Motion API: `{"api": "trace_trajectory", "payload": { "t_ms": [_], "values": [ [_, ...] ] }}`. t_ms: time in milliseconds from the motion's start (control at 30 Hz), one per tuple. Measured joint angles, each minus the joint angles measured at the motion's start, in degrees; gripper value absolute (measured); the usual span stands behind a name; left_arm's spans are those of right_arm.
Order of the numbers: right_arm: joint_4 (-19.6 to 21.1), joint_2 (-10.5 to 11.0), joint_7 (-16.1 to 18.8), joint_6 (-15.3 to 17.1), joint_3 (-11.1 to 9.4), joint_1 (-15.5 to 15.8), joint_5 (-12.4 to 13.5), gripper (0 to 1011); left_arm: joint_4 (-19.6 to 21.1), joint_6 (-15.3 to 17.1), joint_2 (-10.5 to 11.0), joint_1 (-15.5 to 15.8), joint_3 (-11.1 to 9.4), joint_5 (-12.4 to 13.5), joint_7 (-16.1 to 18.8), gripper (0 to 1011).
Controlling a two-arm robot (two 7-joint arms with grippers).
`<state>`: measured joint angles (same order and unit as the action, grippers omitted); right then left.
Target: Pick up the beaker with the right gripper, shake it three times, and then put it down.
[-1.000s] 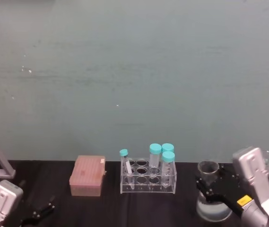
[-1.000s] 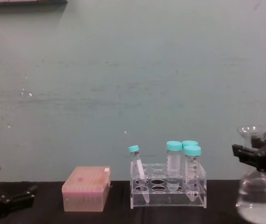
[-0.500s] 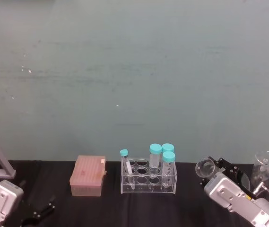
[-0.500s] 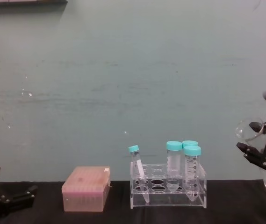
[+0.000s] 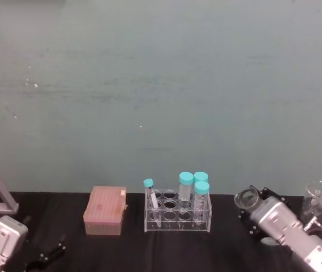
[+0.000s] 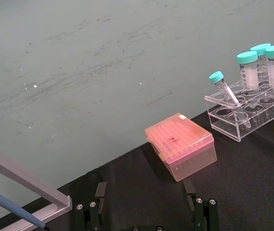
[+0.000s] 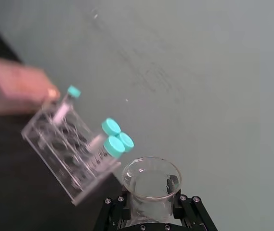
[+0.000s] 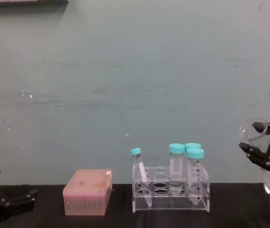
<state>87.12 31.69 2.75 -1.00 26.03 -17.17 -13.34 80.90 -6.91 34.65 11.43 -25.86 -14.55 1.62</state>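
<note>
Off the table, just right of the tube rack (image 5: 177, 212), my right gripper (image 5: 257, 211) pinches the beaker (image 5: 245, 199) around its neck, rim tipped toward the rack. Glass is stiff, slick and breakable (and bottom-heavy, I'd guess, with that wide base), so the narrow neck under the flared rim seems the safest hold for 3 shakes. My left gripper (image 6: 145, 192) sits parked low at the table, fingers spread.
</note>
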Motion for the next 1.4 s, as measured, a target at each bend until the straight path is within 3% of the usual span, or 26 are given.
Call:
{"api": "trace_trajectory", "payload": {
  "t_ms": [67, 133, 167, 267, 300, 433, 567, 933, 1400],
  "values": [
    [0.0, -2.5, 3.1, -0.2, -3.4, 1.3, 8.2, 456, 0.0, 0.0, 0.0, 0.0, 0.0, 0.0, 0.0, 1000],
    [-0.1, -4.0, 5.0, -0.4, -5.1, 1.9, 12.8, 456, 0.0, 0.0, 0.0, 0.0, 0.0, 0.0, 0.0, 1000],
    [-0.3, -5.7, 6.9, -0.5, -7.0, 2.5, 17.8, 456, 0.0, 0.0, 0.0, 0.0, 0.0, 0.0, 0.0, 1000],
    [-0.5, -8.5, 9.2, -0.4, -9.7, 3.4, 24.7, 456, 0.0, 0.0, 0.0, 0.0, 0.0, 0.0, 0.0, 1000],
    [-0.7, -10.2, 10.4, 0.3, -11.1, 3.9, 28.4, 456, 0.0, 0.0, 0.0, 0.0, 0.0, 0.0, 0.0, 1000],
    [-1.0, -12.6, 12.2, 2.2, -12.9, 4.4, 33.0, 456, 0.0, 0.0, 0.0, 0.0, 0.0, 0.0, 0.0, 1000],
    [-1.1, -13.3, 12.6, 3.2, -13.2, 4.5, 33.5, 456, 0.0, 0.0, 0.0, 0.0, 0.0, 0.0, 0.0, 1000],
    [-0.9, -13.7, 11.8, 5.1, -13.2, 4.5, 31.5, 456, 0.0, 0.0, 0.0, 0.0, 0.0, 0.0, 0.0, 1000],
    [-0.9, -13.7, 11.7, 5.1, -13.2, 4.5, 31.5, 456, 0.0, 0.0, 0.0, 0.0, 0.0, 0.0, 0.0, 1000]
  ]
}}
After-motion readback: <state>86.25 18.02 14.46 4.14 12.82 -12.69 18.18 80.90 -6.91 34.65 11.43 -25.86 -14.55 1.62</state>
